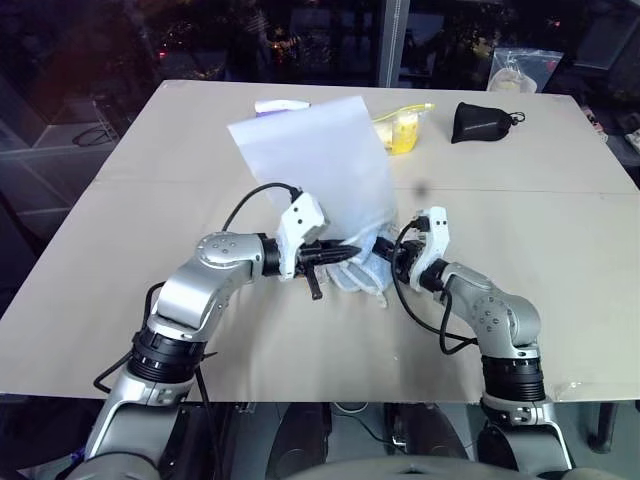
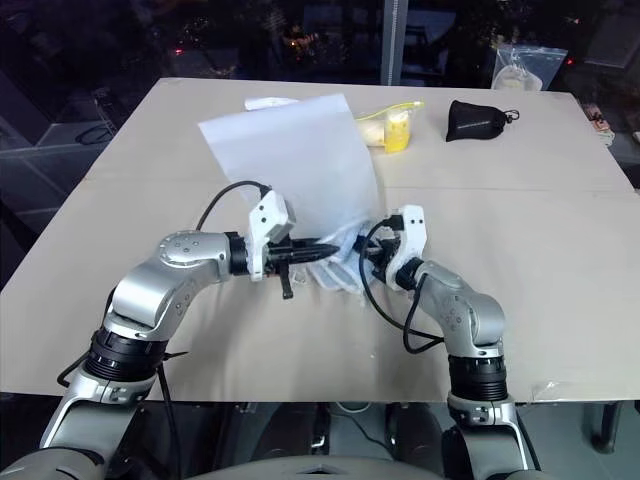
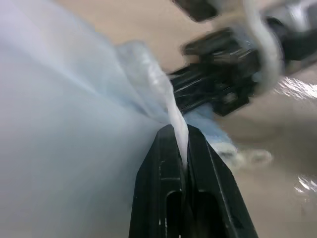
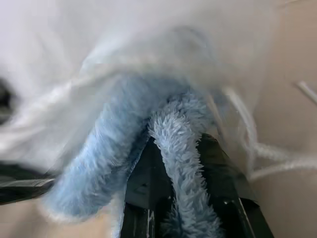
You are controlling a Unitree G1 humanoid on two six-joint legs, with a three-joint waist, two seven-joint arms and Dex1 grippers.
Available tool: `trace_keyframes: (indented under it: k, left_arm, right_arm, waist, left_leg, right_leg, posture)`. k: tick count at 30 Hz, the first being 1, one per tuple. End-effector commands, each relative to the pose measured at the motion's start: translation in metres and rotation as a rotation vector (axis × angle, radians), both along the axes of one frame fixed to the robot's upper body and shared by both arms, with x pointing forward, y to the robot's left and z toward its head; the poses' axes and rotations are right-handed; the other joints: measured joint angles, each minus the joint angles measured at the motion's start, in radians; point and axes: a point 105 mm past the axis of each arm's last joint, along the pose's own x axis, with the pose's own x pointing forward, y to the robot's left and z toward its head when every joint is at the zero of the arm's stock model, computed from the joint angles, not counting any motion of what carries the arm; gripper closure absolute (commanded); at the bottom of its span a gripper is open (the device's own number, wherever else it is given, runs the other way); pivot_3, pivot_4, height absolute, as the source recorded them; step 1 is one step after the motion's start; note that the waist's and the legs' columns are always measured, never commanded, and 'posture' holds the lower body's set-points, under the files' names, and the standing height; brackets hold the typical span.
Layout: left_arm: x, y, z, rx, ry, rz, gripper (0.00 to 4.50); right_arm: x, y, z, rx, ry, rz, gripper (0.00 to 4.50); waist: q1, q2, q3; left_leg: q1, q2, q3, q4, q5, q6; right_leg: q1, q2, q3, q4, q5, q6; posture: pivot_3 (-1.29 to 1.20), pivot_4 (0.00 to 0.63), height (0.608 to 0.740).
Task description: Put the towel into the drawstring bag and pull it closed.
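Half the towel veiled by drawstring bag

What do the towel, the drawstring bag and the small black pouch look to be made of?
The towel: fluffy light-blue terry or microfibre, with a visible fuzzy pile. The drawstring bag: thin translucent white fabric, probably non-woven or fine synthetic; it stands stiffly and bunches where pinched, with white cords. The black pouch: matte dark cloth, likely synthetic; too far away to be sure.

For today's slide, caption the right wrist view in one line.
Right claw pushes the towel into the bag.
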Motion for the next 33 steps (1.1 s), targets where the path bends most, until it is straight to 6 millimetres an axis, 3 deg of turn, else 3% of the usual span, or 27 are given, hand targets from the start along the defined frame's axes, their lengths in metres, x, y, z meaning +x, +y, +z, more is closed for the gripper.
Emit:
trace_keyframes:
  k: [1,8,12,18,21,23,27,29,33]
  left_arm:
    - [0.008,0.002,0.008,0.009,-0.093,0.036,4.5]
    - [-0.002,-0.011,0.014,-0.014,-0.192,-0.042,4.5]
    - [-0.014,-0.007,0.003,-0.024,-0.129,-0.071,4.5]
    - [-0.029,-0.018,0.015,-0.185,0.005,-0.1,4.5]
    - [-0.037,-0.021,0.026,-0.294,0.135,-0.119,4.5]
    - [-0.041,-0.021,0.032,-0.385,0.257,-0.127,4.5]
    - [-0.039,-0.021,0.019,-0.415,0.368,-0.081,4.5]
    - [-0.039,-0.024,0.015,-0.409,0.377,-0.084,4.5]
    - [-0.034,-0.038,0.014,-0.446,0.395,-0.093,4.5]
  right_arm:
    - [0.002,0.001,0.015,0.057,-0.018,-0.011,4.49]
    - [0.003,0.02,0.017,0.132,0.013,0.006,4.49]
    - [0.014,0.028,0.014,0.255,0.05,-0.017,4.49]
    - [0.008,0.042,0.013,0.298,0.034,0.057,4.49]
    - [-0.009,0.025,0.03,0.338,0.001,0.098,4.49]
    - [-0.021,0.002,0.037,0.28,-0.021,0.097,4.49]
    - [-0.014,-0.038,0.035,0.099,-0.022,-0.073,4.49]
    - [-0.011,-0.04,0.028,0.052,-0.003,-0.097,4.49]
    - [-0.002,-0.014,0.021,0.085,0.016,-0.078,4.49]
  waist:
    - [0.0,0.0,0.0]
    - [-0.002,0.0,0.0]
    - [-0.005,0.001,0.0]
    - [-0.003,0.001,0.001]
    - [-0.004,0.001,0.001]
    - [0.002,0.002,0.001]
    - [0.0,0.002,0.002]
    - [-0.007,0.002,0.002]
    - [-0.01,0.003,0.002]
  left_leg:
    - [0.0,0.0,0.0,0.0,0.0,0.0]
    - [-0.001,0.0,0.0,0.0,0.0,0.0]
    - [0.0,0.0,0.0,-0.001,0.0,0.0]
    - [-0.001,0.001,-0.001,-0.001,0.0,0.0]
    - [-0.001,0.001,-0.002,-0.001,0.0,0.0]
    - [-0.002,0.001,-0.003,-0.001,0.0,0.0]
    - [-0.002,-0.001,-0.006,0.0,0.0,0.0]
    - [-0.001,-0.002,-0.006,0.0,0.0,0.0]
    - [0.001,0.0,-0.007,0.0,0.0,0.0]
  right_leg:
    - [0.0,0.0,0.0,0.0,0.0,0.0]
    - [0.0,-0.001,0.001,-0.001,0.0,0.0]
    - [0.0,0.0,0.001,0.0,0.0,0.0]
    - [-0.002,-0.001,0.001,-0.001,0.0,0.0]
    - [-0.002,-0.001,0.002,-0.001,0.0,0.0]
    - [-0.002,-0.001,0.001,0.0,0.0,0.0]
    - [0.0,-0.003,-0.001,-0.001,0.0,0.001]
    - [0.001,-0.002,-0.001,-0.001,0.0,0.0]
    - [0.0,0.002,0.0,0.0,-0.002,-0.003]
  posture:
    - [0.0,0.15,0.74]
    - [0.0,0.15,0.74]
    - [0.0,0.15,0.74]
    - [0.0,0.15,0.74]
    - [0.0,0.15,0.74]
    - [0.0,0.15,0.74]
    - [0.0,0.15,0.74]
    - [0.0,0.15,0.74]
    - [0.0,0.15,0.74]
